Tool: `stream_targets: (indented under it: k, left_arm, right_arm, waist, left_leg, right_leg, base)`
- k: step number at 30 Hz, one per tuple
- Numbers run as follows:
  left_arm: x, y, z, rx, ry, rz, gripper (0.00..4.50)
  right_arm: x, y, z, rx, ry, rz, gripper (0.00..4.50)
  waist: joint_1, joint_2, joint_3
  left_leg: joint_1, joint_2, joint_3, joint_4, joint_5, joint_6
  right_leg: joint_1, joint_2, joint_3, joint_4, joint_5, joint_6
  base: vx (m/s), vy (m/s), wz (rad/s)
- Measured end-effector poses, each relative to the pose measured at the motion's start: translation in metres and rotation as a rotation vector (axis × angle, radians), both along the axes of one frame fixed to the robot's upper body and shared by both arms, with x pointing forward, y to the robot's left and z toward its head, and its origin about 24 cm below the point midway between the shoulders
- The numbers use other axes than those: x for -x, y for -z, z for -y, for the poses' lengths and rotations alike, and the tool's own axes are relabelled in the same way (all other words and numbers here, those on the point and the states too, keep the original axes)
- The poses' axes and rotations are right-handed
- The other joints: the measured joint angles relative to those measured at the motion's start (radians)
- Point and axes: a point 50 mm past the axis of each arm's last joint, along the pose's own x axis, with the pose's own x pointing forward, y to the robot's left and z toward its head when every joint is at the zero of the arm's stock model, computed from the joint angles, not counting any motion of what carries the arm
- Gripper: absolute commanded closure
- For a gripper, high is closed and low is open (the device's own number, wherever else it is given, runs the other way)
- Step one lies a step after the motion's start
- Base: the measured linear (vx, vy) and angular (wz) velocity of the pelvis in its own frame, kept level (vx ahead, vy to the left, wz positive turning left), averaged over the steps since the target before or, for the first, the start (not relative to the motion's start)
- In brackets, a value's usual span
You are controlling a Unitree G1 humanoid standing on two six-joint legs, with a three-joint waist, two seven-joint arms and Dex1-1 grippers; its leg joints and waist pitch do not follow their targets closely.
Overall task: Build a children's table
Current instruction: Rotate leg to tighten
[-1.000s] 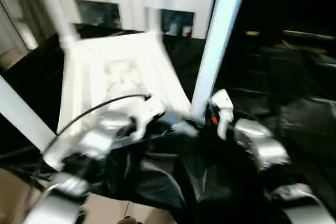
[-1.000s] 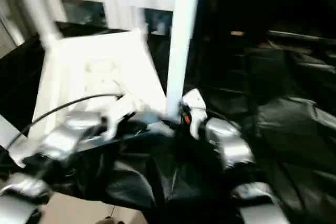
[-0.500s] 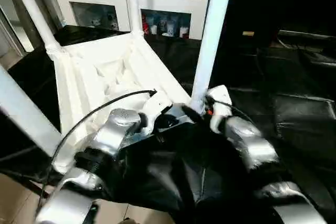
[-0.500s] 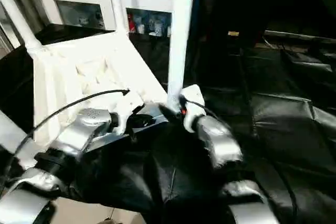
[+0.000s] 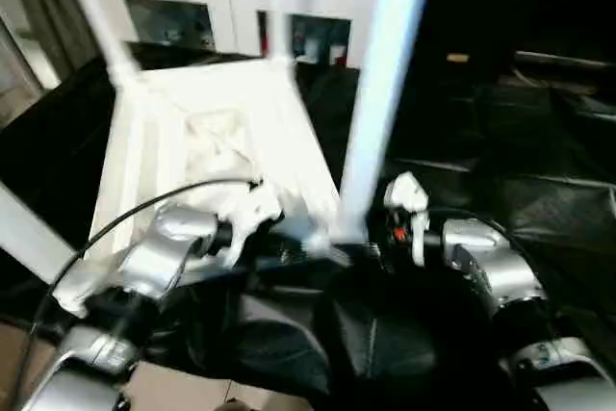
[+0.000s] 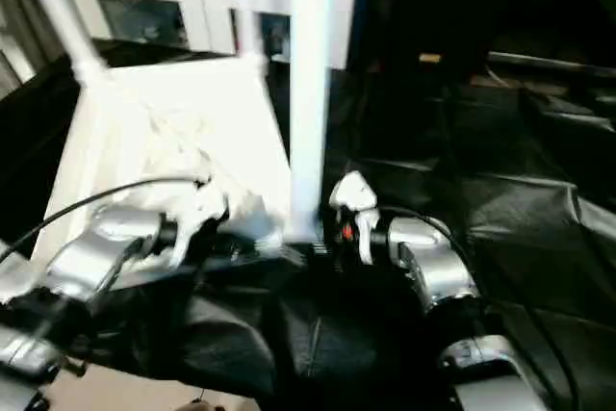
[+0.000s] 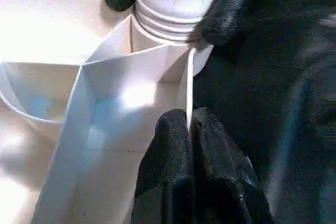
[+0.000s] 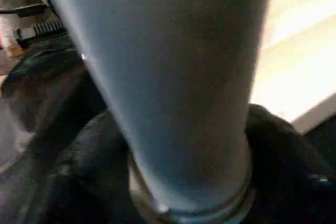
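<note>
Both wrists have swung outward since a second ago; the right gripper (image 6: 322, 228) clasps the near leg (image 5: 377, 103), the left gripper (image 7: 188, 121) pinches the tabletop's (image 5: 207, 137) corner rim on the black table's (image 5: 539, 190) near edge; twisting the leg tight seems next.

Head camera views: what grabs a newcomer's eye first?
The upside-down white plastic table top on the black-draped work table, its white tube legs sticking up. The nearest leg rises at centre, the right gripper around its base. The left gripper pinches the top's thin rim beside that corner.
</note>
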Motion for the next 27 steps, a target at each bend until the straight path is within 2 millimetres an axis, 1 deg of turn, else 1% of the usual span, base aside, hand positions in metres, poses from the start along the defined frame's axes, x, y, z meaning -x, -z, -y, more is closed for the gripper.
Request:
stream_targets:
  k: [2,5,11,14,16,19,27]
  left_arm:
    - [0.001,0.000,-0.001,-0.004,0.006,-0.004,4.50]
    - [0.002,0.000,-0.002,-0.005,0.011,-0.005,4.50]
    - [0.002,0.001,0.001,0.004,0.010,-0.004,4.50]
    - [-0.002,0.003,0.003,0.006,-0.054,0.020,4.50]
    - [-0.009,0.005,0.008,0.011,-0.118,0.032,4.50]
    - [-0.020,0.006,0.019,0.007,-0.204,0.056,4.50]
    - [-0.035,0.006,0.041,0.002,-0.345,0.092,4.50]
  right_arm:
    - [0.001,0.000,0.000,0.000,-0.013,-0.003,1.44]
    - [0.002,0.000,0.001,0.003,-0.030,-0.009,1.69]
    - [0.002,0.001,-0.002,-0.005,-0.031,-0.013,1.79]
    - [-0.002,0.003,-0.004,-0.008,0.072,0.005,1.80]
    - [-0.007,0.007,-0.007,-0.023,0.200,0.009,1.81]
    - [-0.017,0.010,-0.012,-0.039,0.397,0.024,1.81]
    - [-0.033,0.012,-0.027,-0.048,0.719,0.025,1.81]
  waist:
    - [0.005,0.000,0.000]
    - [0.007,0.000,0.000]
    - [0.009,0.000,0.000]
    - [0.003,0.000,0.000]
    - [-0.003,0.000,0.000]
    - [-0.015,0.000,0.000]
    - [-0.019,0.001,-0.001]
  left_leg:
    - [0.000,0.000,0.000,0.001,0.000,0.000]
    - [0.000,0.000,0.000,0.002,0.000,0.000]
    - [0.000,0.000,0.000,0.002,0.000,0.000]
    - [0.002,0.000,0.000,0.002,0.000,0.000]
    - [0.006,0.000,0.000,0.002,0.000,0.000]
    - [0.007,-0.001,0.000,0.002,0.000,0.000]
    - [0.006,-0.002,0.000,0.001,0.000,0.000]
  right_leg:
    - [0.000,0.000,0.000,0.000,0.000,0.000]
    - [0.000,0.000,0.001,0.001,0.000,0.000]
    - [0.000,0.000,0.001,0.001,0.000,0.000]
    - [0.001,0.000,0.002,0.002,0.001,-0.001]
    - [0.004,0.000,0.003,0.002,0.001,-0.001]
    - [0.004,0.000,0.004,0.001,-0.002,0.003]
    - [0.004,0.000,0.005,0.000,-0.002,0.004]
  base:
    - [0.000,0.000,0.00]
    - [0.000,0.000,0.00]
    - [0.000,0.000,0.00]
    - [0.000,0.000,0.00]
    - [0.000,0.000,0.00]
    - [0.000,0.000,0.00]
    - [0.000,0.000,0.00]
